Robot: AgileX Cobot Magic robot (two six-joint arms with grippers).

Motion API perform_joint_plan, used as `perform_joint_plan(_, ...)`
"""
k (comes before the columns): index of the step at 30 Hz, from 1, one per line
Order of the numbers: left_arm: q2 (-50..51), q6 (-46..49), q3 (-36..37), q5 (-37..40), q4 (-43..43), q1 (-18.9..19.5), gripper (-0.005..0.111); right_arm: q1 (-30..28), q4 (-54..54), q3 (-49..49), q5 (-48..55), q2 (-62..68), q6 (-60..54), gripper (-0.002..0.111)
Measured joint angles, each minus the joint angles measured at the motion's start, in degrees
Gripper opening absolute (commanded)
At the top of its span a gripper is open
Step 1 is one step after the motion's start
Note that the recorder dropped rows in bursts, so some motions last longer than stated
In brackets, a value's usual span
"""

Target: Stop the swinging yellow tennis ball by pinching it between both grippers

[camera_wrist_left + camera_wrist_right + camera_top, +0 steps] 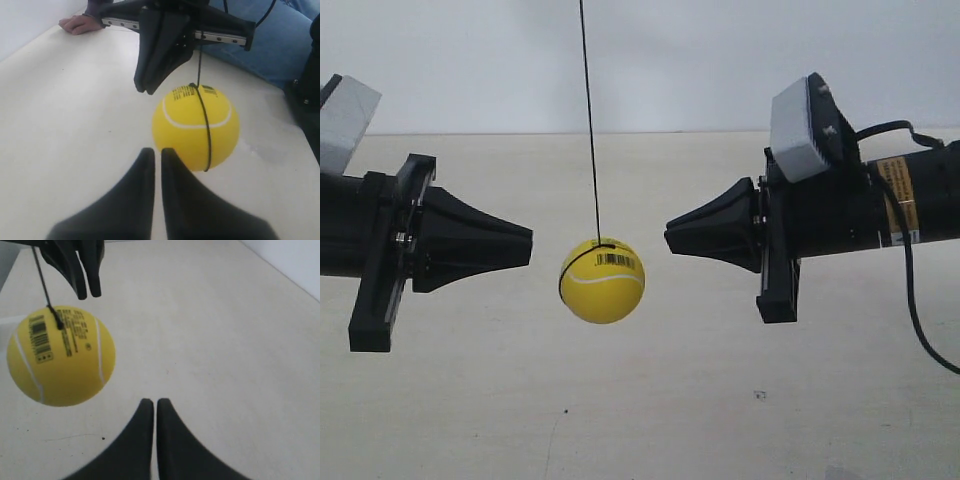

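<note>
The yellow tennis ball (602,281) hangs on its string (590,120) above the desk (640,420). It is between the two end effectors and touches neither. The left end effector (154,151) is pressed together. The right end effector (150,401) is too.

- You have a pale cream table (620,430) spreading below the left gripper (156,150) and the right gripper (151,401).
- A person's hand (75,23) rests on it, well beyond the left gripper's tips.
- A tiny dark speck (103,438) marks it near the right gripper's tips.
</note>
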Motion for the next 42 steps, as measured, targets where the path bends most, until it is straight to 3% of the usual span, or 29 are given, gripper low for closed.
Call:
perform_joint_plan(17, 0.0, 0.0, 0.0, 0.0, 0.4, -0.1, 0.005, 0.0, -0.3, 0.0, -3.3, 0.1, 0.0, 0.0)
perform_joint_plan(24, 0.0, 0.4, 0.0, 0.0, 0.0, -3.4, 0.005, 0.0, -0.8, 0.0, -3.6, 0.1, 0.1, 0.0)
perform_joint_plan(42, 0.0, 0.6, 0.0, 0.0, -1.0, -3.4, 0.005, 0.0, -3.6, 0.0, -6.9, 0.1, 1.6, 0.0)
